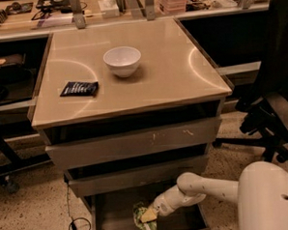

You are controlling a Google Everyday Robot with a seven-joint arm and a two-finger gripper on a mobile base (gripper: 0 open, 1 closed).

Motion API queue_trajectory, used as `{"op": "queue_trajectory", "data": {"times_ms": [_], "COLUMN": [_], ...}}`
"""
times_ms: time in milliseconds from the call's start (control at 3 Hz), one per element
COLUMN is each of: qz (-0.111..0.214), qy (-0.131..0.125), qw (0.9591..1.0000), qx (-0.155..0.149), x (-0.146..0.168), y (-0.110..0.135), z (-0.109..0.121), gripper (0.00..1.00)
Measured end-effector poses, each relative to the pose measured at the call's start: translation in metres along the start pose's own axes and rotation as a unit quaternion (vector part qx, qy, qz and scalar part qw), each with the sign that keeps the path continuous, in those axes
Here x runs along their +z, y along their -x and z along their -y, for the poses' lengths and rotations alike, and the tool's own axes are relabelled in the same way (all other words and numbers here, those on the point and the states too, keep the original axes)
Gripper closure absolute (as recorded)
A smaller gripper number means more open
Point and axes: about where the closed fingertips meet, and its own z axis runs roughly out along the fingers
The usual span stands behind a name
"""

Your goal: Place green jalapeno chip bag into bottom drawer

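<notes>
Camera view is showing the gripper (pixel 150 214) reaching down into the bottom drawer (pixel 115 216), which is standing pulled out at the near edge of the scene. The claw is pinching the green jalapeno chip bag (pixel 139 216), its tip pressing into the crumpled foil; the bag is hanging over the drawer's grey floor, white edge pointing down. The white arm (pixel 206 187) is stretching in from the right, passing just under the middle drawer (pixel 137 176), with the top drawer (pixel 136 142) jutting out above it. On the beige top (pixel 180 76) a white bowl (pixel 122 60) and a navy packet (pixel 79 88) are lying well apart. An office chair (pixel 274 105) is standing at the right.
</notes>
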Motion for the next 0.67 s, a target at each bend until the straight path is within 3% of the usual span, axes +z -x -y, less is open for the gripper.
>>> {"op": "queue_trajectory", "data": {"times_ms": [333, 667], "qz": [0.03, 0.031], "qy": [-0.014, -0.015], "qw": [0.9994, 0.9993], "qx": [0.014, 0.014], "x": [0.031, 0.0317], "y": [-0.0011, -0.0013], "z": [0.0342, 0.0357], "gripper": [1.0, 1.0]}}
